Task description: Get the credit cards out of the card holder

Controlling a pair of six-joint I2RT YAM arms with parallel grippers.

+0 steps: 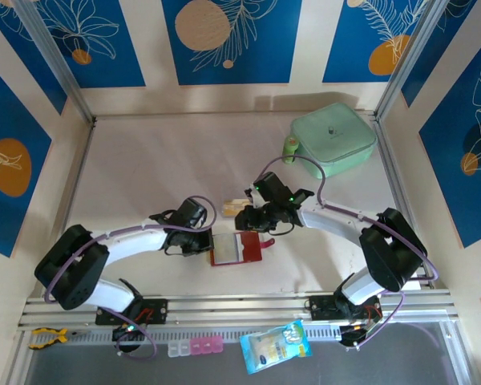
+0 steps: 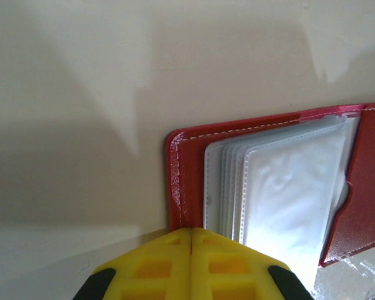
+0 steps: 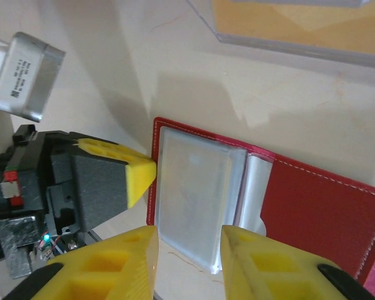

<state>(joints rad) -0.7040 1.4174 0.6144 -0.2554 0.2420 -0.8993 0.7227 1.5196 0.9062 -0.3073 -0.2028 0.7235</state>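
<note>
Red card holder (image 1: 236,247) lies open flat, long axis left-right; left gripper (image 2: 190,250) jaws closed at its left edge; right gripper (image 3: 189,240) jaws parted over clear pockets (image 3: 194,187); open bench (image 1: 144,160) behind

Far right corner of the pale tabletop (image 1: 160,160): mint-green square case (image 1: 334,138), lying flat, with a small green item (image 1: 290,146) touching its left side. On the dark front ledge, below the metal rail (image 1: 240,303): blue snack packet (image 1: 276,346), pink and clear little boxes (image 1: 194,346) just left of it, yellow clamp (image 1: 46,337) far left. Behind, blue leaf-patterned wall panels (image 1: 224,40).
</note>
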